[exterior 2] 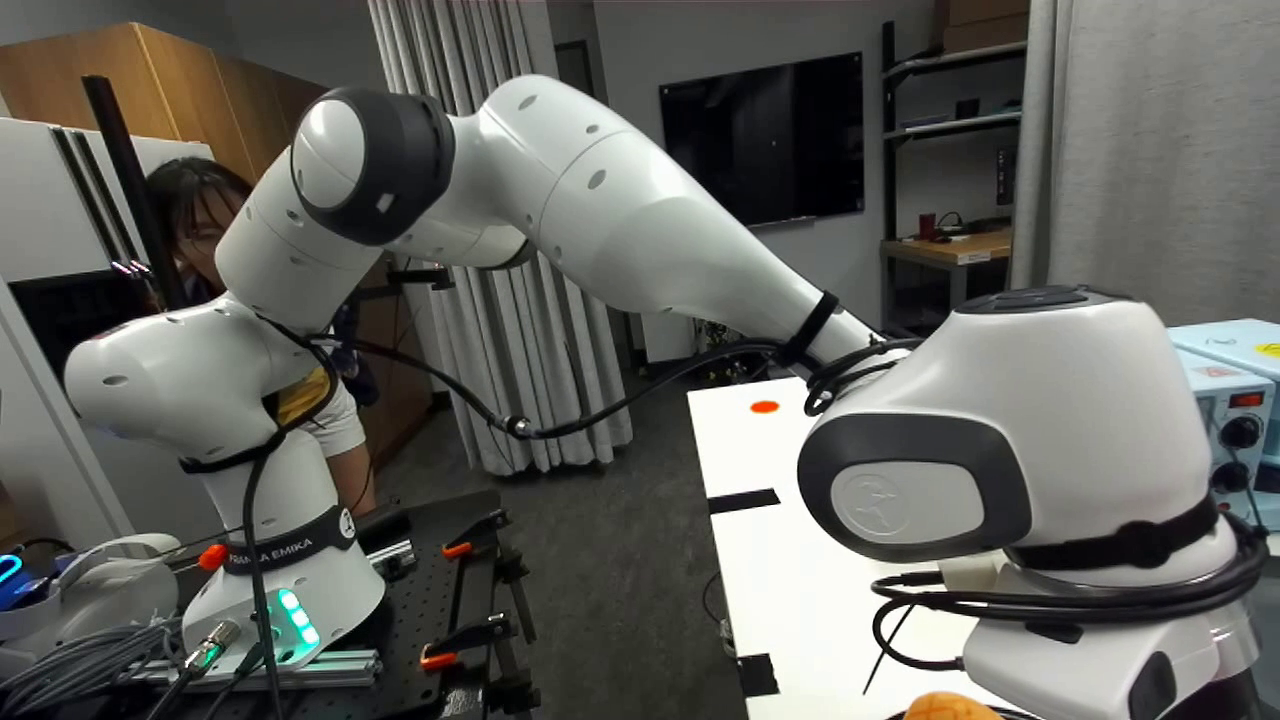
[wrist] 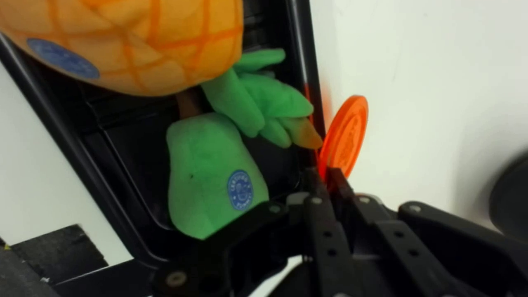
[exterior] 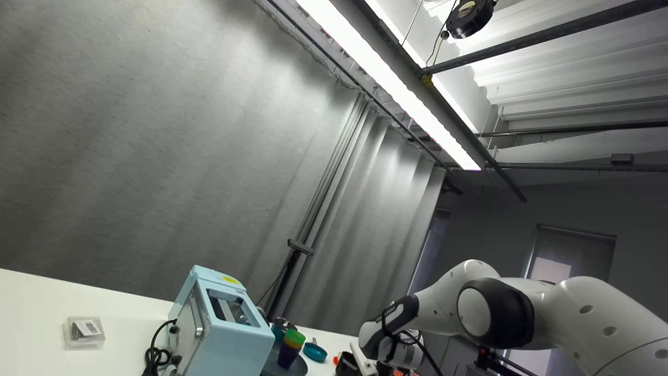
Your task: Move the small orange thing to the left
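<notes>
Black tray: holds plush pineapple and green plush.
Orange disc: on edge, just beside the tray's rim, lower end hidden.
Gripper: narrow, pinching the disc; cut off below in both exterior views.
Dark round shape: cut off, unclear.
Table: in an exterior view, an orange oval lies flat.

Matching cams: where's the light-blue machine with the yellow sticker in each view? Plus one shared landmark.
In an exterior view: light-blue machine at the bottom edge, left of centre.
In an exterior view: light-blue machine at the right edge, about mid-height, cut off by the frame.
Wrist view: not in it.
Landmark in all three: the white table.
</notes>
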Controlling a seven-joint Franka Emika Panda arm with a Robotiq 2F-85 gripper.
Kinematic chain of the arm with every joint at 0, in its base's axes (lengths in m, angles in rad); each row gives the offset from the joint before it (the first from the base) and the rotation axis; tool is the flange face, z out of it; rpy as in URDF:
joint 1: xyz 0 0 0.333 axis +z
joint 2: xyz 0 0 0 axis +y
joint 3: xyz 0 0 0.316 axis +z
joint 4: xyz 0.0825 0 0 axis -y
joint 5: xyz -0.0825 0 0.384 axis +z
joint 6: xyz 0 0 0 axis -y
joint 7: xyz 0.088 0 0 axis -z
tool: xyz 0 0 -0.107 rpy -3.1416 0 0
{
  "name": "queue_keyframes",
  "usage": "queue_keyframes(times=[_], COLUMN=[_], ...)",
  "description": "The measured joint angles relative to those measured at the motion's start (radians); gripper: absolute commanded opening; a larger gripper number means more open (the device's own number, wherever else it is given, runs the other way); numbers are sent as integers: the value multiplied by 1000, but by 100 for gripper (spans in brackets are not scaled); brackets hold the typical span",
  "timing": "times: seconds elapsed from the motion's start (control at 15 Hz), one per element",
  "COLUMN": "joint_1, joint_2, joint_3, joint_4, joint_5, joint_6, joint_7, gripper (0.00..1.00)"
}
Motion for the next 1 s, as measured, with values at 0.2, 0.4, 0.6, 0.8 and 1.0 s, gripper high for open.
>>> queue_keyframes(times=[0.2, 0.4, 0.6, 0.8, 1.0], joint_1=[5, 35, 91, 167, 267], joint_2=[-5, -39, -111, -197, -277], joint_3=[-8, -39, -74, -106, -145], joint_4=[-3, -46, -147, -280, -427], joint_5=[-13, -34, -63, -94, -134], joint_6=[14, 99, 207, 291, 356], joint_7=[0, -1, -5, -20, -33], gripper=[2, 2, 2, 2, 2])
